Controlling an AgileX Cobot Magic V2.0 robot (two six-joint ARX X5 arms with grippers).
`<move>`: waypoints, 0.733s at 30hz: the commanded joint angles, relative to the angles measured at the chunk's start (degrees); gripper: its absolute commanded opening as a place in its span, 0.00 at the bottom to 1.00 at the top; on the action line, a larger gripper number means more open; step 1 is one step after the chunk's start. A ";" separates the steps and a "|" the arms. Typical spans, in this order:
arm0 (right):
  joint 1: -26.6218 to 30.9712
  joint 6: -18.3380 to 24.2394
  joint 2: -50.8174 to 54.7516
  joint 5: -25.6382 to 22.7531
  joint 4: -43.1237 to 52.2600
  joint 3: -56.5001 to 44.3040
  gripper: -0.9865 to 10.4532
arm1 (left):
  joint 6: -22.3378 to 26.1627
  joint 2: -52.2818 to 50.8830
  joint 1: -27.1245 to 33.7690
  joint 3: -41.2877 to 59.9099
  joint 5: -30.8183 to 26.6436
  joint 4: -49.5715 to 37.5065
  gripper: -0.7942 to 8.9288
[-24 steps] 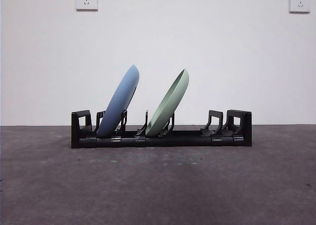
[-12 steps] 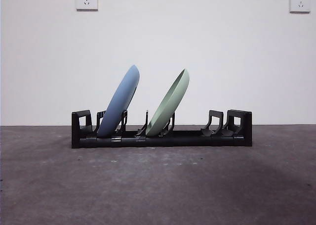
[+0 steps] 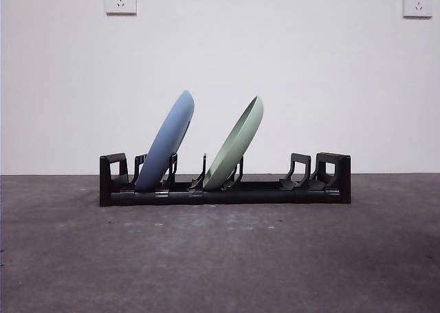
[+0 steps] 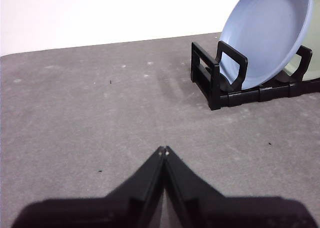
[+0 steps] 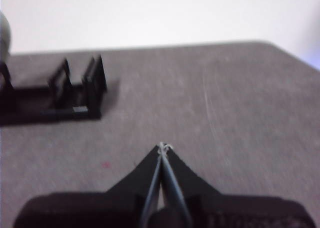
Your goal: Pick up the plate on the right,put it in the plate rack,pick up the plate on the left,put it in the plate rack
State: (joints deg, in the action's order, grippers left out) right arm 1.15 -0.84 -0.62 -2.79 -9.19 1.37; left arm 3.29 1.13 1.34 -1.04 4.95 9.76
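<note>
Blue plate (image 3: 166,142) and green plate (image 3: 236,145) lean seated in the plate rack (image 3: 227,190); left end effector (image 4: 164,150) and right end effector (image 5: 162,147), both clenched empty, should hold clear above the surface (image 3: 220,258).

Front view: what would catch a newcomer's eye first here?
Two plates stand tilted in the black plate rack mid-table: a blue plate near one end and a green plate near the middle, apart from each other. Both pincers are shut and empty over bare table, the left pincer off the blue plate's end, the right pincer off the other end.
</note>
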 commanded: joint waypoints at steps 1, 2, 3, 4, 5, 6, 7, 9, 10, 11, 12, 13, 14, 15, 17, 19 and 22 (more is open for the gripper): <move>0.04 -0.33 0.17 -0.66 -1.31 -0.55 0.09 | -0.68 0.13 0.13 0.57 -0.02 -0.39 0.08; 0.04 -0.48 0.17 -0.48 -1.18 -0.55 0.09 | -0.68 0.13 0.13 0.57 -0.02 -0.39 0.08; 0.00 -1.14 0.17 -0.09 -1.25 -0.55 0.09 | -0.68 0.17 0.13 0.57 -0.02 -0.39 0.08; 0.00 -1.62 0.17 0.55 -1.22 -0.55 0.09 | -0.68 0.17 0.13 0.57 -0.02 -0.39 0.08; 0.00 -1.60 0.17 0.76 -1.27 -0.55 0.09 | -0.68 0.17 0.13 0.57 -0.02 -0.39 0.08; 0.00 -1.60 0.17 0.81 -1.27 -0.55 0.09 | -0.68 0.17 0.13 0.57 -0.04 -0.39 0.08; 0.00 -1.60 0.17 0.72 -1.25 -0.55 0.09 | -0.68 0.17 0.13 0.57 -0.02 -0.39 0.08; 0.00 -1.60 0.17 0.63 -1.27 -0.55 0.09 | -0.68 0.17 0.13 0.57 -0.02 -0.42 0.08; 0.00 -1.60 0.17 0.66 -1.27 -0.55 0.09 | -0.68 0.17 0.13 0.57 -0.02 -0.39 0.08; 0.02 -1.60 0.17 0.63 -1.29 -0.55 0.09 | -0.68 0.17 0.13 0.57 -0.02 -0.39 0.08; 0.04 -1.60 0.15 0.63 -1.27 -0.55 0.09 | -0.68 0.17 0.13 0.57 -0.02 -0.39 0.08; 0.04 -1.60 0.13 0.61 -1.27 -0.55 0.09 | -0.68 0.17 0.13 0.57 -0.04 -0.39 0.08; 0.04 -1.60 0.13 0.61 -1.27 -0.55 0.09 | -0.68 0.17 0.13 0.57 -0.02 -0.39 0.08; 0.04 -1.60 0.13 0.63 -1.27 -0.55 0.09 | -0.68 0.17 0.13 0.57 -0.02 -0.39 0.08; 0.04 -1.60 0.13 0.63 -1.27 -0.55 0.09 | -0.68 0.17 0.13 0.57 -0.02 -0.39 0.08; 0.04 -1.60 0.13 0.63 -1.29 -0.55 0.09 | -0.68 0.17 0.13 0.57 -0.02 -0.39 0.08; 0.04 -1.60 0.13 0.63 -1.29 -0.52 0.09 | -0.68 0.17 0.13 0.57 -0.02 -0.39 0.08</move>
State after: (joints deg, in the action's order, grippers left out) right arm 1.15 -1.76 -0.60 -2.11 -10.72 1.37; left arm 3.29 1.34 1.34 -1.04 4.95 9.74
